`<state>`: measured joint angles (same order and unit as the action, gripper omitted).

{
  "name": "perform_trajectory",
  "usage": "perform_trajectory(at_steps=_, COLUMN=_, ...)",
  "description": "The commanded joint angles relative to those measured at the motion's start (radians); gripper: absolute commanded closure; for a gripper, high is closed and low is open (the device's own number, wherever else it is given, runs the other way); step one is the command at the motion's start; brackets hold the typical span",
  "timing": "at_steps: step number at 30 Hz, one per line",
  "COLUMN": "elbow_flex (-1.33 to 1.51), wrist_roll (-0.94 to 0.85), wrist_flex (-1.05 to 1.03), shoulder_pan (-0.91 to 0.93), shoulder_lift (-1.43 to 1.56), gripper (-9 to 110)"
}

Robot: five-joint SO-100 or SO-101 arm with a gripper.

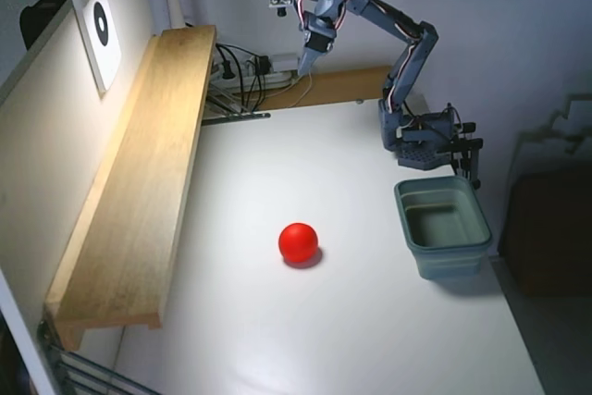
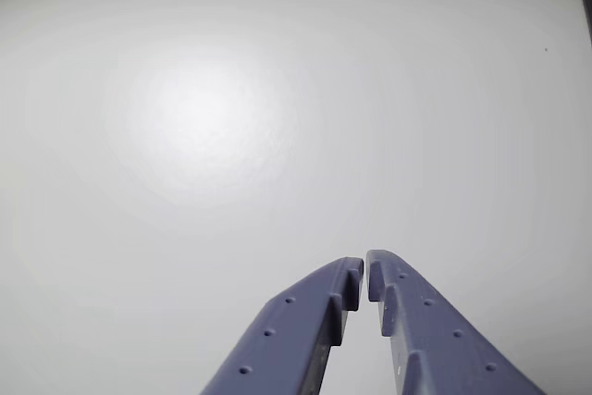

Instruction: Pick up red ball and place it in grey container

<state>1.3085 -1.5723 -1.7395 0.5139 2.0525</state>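
The red ball (image 1: 298, 241) rests on the white table, near the middle of the fixed view. To its right stands the grey container (image 1: 443, 226), empty, by the table's right edge. My gripper (image 1: 302, 68) hangs high at the back of the table, far from both, pointing down. In the wrist view the gripper (image 2: 364, 265) enters from the bottom edge with its blue fingertips nearly touching and nothing between them. Only bare white table shows under it there; ball and container are out of that view.
A long wooden shelf (image 1: 139, 191) runs along the left side of the table. Cables and a power strip (image 1: 245, 71) lie at the back. The arm's base (image 1: 421, 141) is clamped just behind the container.
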Motion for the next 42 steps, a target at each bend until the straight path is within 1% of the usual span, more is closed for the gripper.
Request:
perform_trajectory(at_steps=1, elbow_flex=0.014, wrist_roll=0.002, wrist_flex=-0.006, shoulder_pan=0.010, shoulder_lift=0.029, gripper=104)
perform_trajectory(at_steps=19, elbow_flex=0.014, wrist_roll=0.002, wrist_flex=-0.006, shoulder_pan=0.006, shoulder_lift=0.029, gripper=104)
perform_trajectory(at_steps=20, elbow_flex=0.014, wrist_roll=0.002, wrist_flex=-0.006, shoulder_pan=0.000, shoulder_lift=0.029, gripper=63)
perform_trajectory(at_steps=24, elbow_flex=0.014, wrist_roll=0.002, wrist_flex=-0.006, shoulder_pan=-0.046, shoulder_lift=0.029, gripper=63)
perform_trajectory(at_steps=34, elbow_flex=0.014, wrist_roll=0.002, wrist_flex=-0.006, shoulder_pan=-0.082, shoulder_lift=0.029, gripper=63)
perform_trajectory(at_steps=42, elbow_flex=0.014, wrist_roll=0.002, wrist_flex=-0.006, shoulder_pan=-0.294, shoulder_lift=0.029, gripper=63)
